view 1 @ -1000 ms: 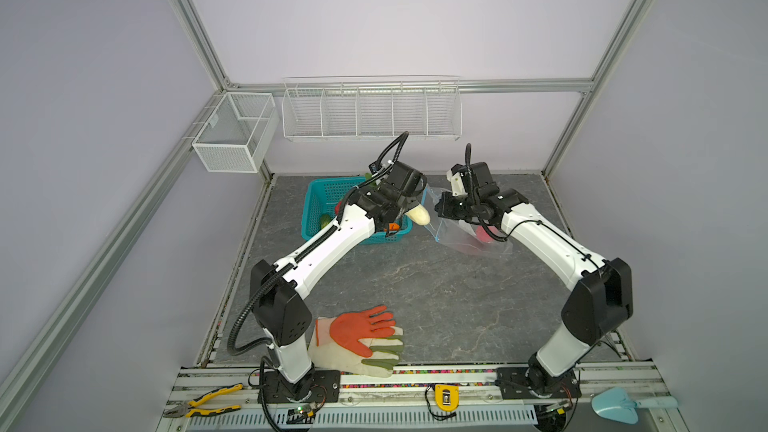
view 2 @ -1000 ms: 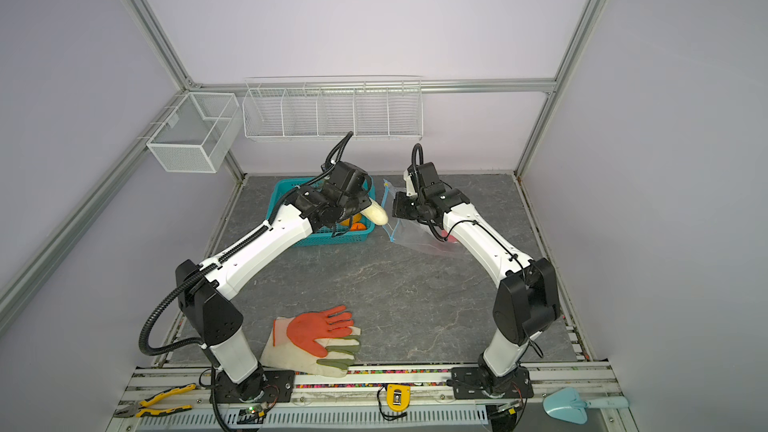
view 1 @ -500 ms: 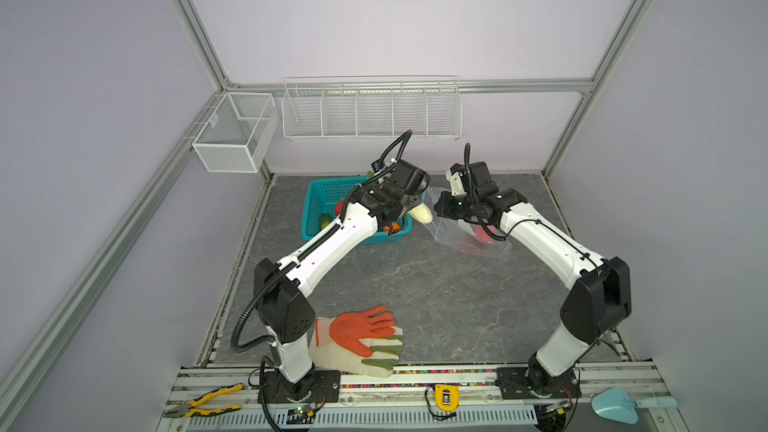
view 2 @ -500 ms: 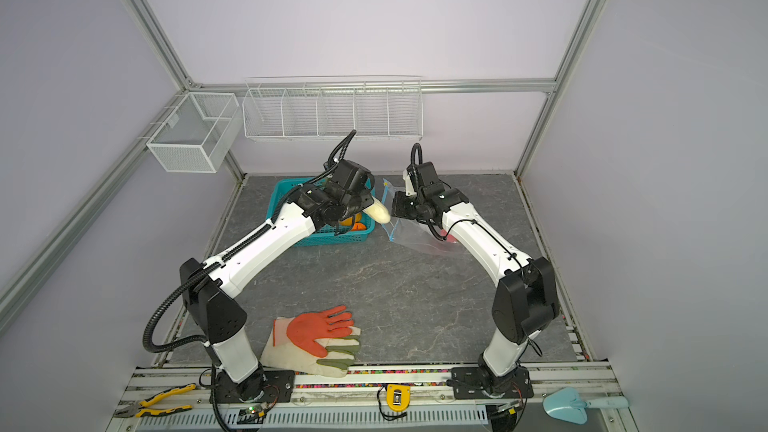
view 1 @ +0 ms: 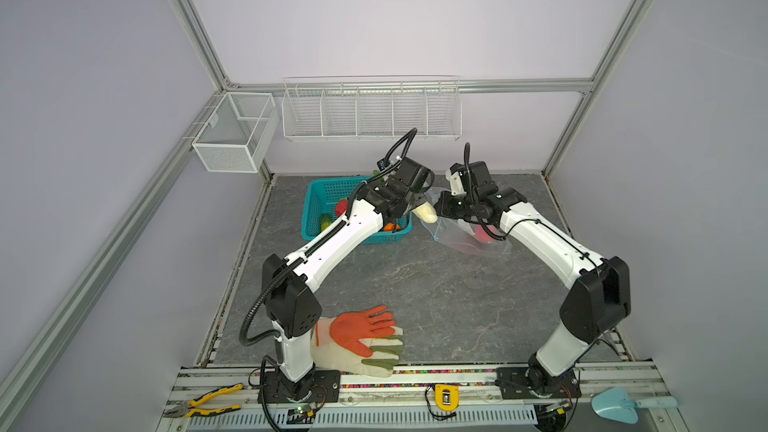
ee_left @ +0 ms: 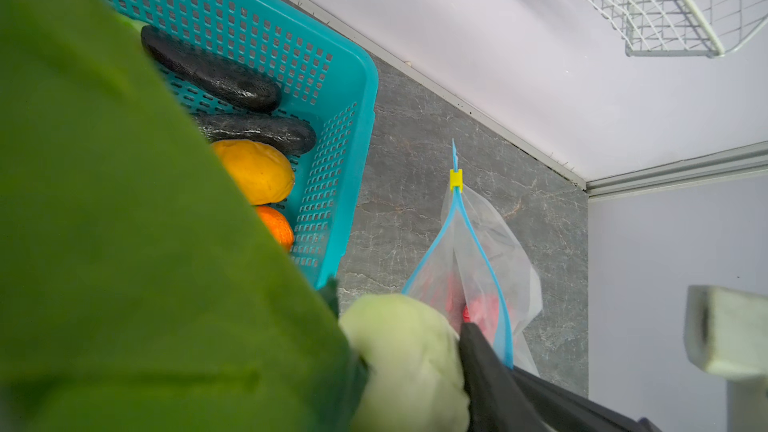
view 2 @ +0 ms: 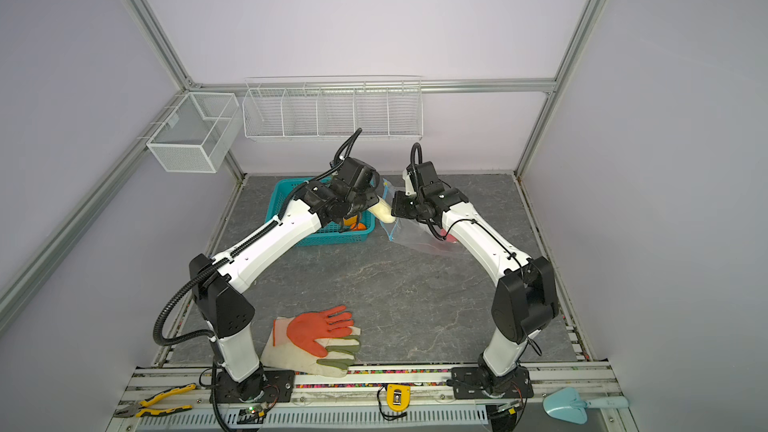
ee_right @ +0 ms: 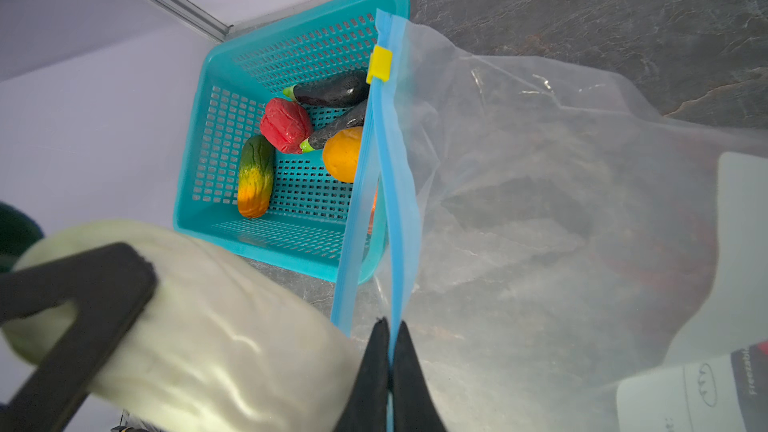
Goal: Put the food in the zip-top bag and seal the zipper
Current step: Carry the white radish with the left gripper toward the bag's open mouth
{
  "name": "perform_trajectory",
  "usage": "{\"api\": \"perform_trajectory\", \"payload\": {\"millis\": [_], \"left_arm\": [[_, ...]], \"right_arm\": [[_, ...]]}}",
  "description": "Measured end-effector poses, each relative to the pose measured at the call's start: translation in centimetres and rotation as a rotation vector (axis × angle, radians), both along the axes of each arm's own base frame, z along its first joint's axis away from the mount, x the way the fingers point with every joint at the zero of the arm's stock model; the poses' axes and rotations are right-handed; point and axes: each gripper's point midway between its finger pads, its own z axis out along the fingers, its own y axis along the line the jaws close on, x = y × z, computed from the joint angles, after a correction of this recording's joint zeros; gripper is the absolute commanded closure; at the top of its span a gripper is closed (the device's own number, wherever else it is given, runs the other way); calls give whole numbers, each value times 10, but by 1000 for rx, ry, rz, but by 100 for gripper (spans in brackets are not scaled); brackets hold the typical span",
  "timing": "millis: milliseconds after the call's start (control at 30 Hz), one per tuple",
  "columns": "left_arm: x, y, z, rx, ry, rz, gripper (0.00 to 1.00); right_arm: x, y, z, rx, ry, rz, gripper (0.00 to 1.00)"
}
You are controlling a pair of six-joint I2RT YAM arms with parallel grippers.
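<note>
Right tool (ee_right: 388, 371) clenched on one lip of the zipper (ee_right: 395, 184), holding the zip-top bag (ee_right: 540, 201) mouth open; bag lies far on the bench (view 1: 415, 284), just right of the teal basket (ee_right: 291, 253). Left tool (view 1: 417, 206) grasps the white food piece (ee_right: 216, 326) at the gap, likely for insertion

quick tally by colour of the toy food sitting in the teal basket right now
dark pieces: 2
red piece: 1
green and orange piece: 1
yellow piece: 1
orange piece: 1
total seen in the teal basket: 6
</note>
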Motion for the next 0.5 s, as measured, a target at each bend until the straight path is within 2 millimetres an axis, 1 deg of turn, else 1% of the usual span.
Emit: {"api": "perform_trajectory", "payload": {"millis": [300,500], "left_arm": [[-5,-2,-13,20,47,-21,69],[-6,-1,-10,25,49,-23,68]], "right_arm": [[1,1,3,2,-3,0,94],[2,1,6,5,-10,0,94]]}}
